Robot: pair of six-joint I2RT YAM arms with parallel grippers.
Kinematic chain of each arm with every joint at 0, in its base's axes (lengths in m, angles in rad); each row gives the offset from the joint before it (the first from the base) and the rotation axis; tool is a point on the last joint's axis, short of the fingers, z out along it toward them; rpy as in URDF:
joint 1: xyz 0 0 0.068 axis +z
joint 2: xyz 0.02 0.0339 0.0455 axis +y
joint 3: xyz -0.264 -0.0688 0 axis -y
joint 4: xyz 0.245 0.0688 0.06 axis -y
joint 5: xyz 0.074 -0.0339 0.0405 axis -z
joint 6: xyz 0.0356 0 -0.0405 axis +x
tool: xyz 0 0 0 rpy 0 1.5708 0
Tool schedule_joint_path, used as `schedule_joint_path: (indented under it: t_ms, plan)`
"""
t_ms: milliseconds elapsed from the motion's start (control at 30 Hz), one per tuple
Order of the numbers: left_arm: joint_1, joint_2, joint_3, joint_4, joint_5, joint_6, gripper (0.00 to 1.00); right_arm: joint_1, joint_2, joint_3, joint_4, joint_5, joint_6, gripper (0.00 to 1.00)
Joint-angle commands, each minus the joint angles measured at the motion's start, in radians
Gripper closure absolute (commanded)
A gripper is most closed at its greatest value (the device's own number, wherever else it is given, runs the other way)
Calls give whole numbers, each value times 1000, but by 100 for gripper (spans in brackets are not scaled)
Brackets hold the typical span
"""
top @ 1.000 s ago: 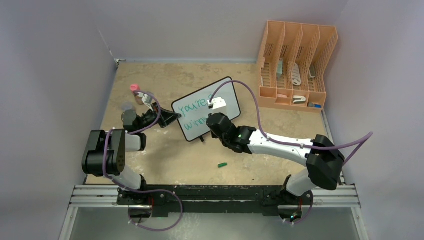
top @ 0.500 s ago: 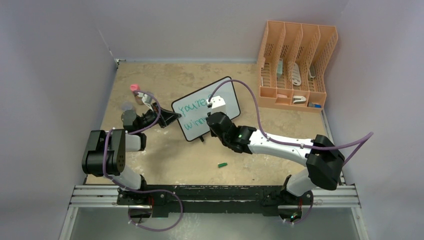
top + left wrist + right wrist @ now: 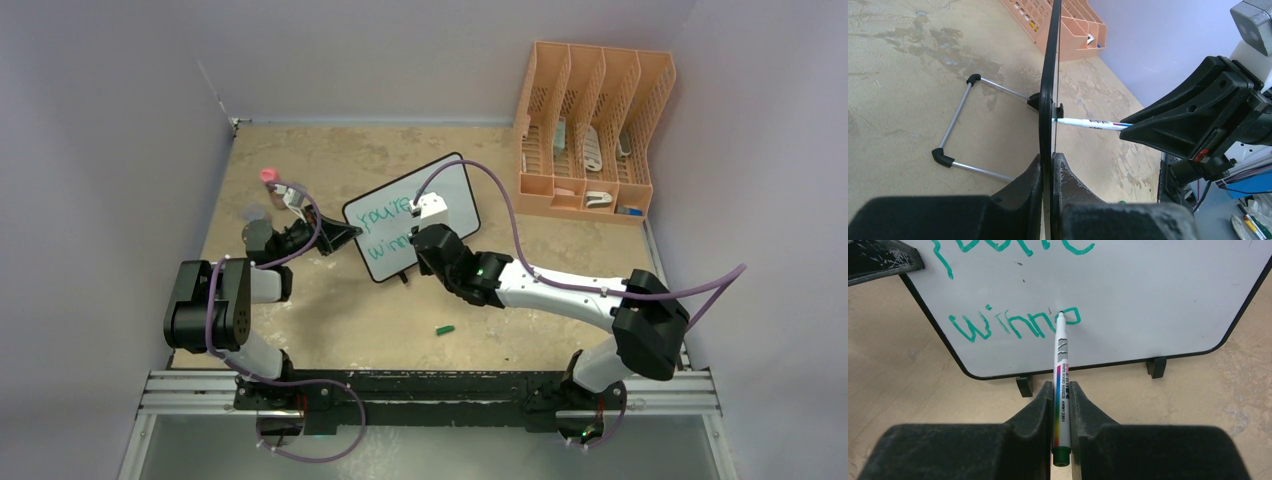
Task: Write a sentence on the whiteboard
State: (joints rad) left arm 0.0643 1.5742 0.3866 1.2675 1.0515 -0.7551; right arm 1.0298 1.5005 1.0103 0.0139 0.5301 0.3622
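The right gripper [image 3: 1062, 390] is clamped on a whiteboard marker [image 3: 1062, 370]. Both fingers pinch the barrel, and its green tip presses on the whiteboard [image 3: 1158, 285] at the last loop of the lower line. The sentence [image 3: 1013, 326] is teal lettering in two lines; the lower one reads "winn" plus a part-formed letter, so the step in hand looks like finishing that word.

To do it well, I judge the tip needs light, even contact. Too hard and the board could rock back on its feet; too light and the stroke thins, as some of the fainter strokes suggest. The strokes should run rightward into the bare white before the rounded corner, and sit clear of the bottom frame.

The left gripper [image 3: 1048, 167] is closed on the board's left edge, one finger on each face of the black frame, bracing it upright — that hold is what lets the pen press. A wire prop [image 3: 955, 135] angles out behind.

The board stands mid-table [image 3: 330, 300], well apart from the orange file rack [image 3: 590, 130]. A small green cap [image 3: 445, 328] lies in front, apart from the board.
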Motion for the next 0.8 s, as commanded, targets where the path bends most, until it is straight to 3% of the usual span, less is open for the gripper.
schedule_joint_path:
  t_ms: [0, 767]
  plan:
    - [5, -16, 12, 44, 10, 17, 100, 7, -22, 12, 30, -22, -5, 100]
    - [5, -24, 13, 31, 11, 20, 100, 13, -27, -35, -39, 10, 31, 100]
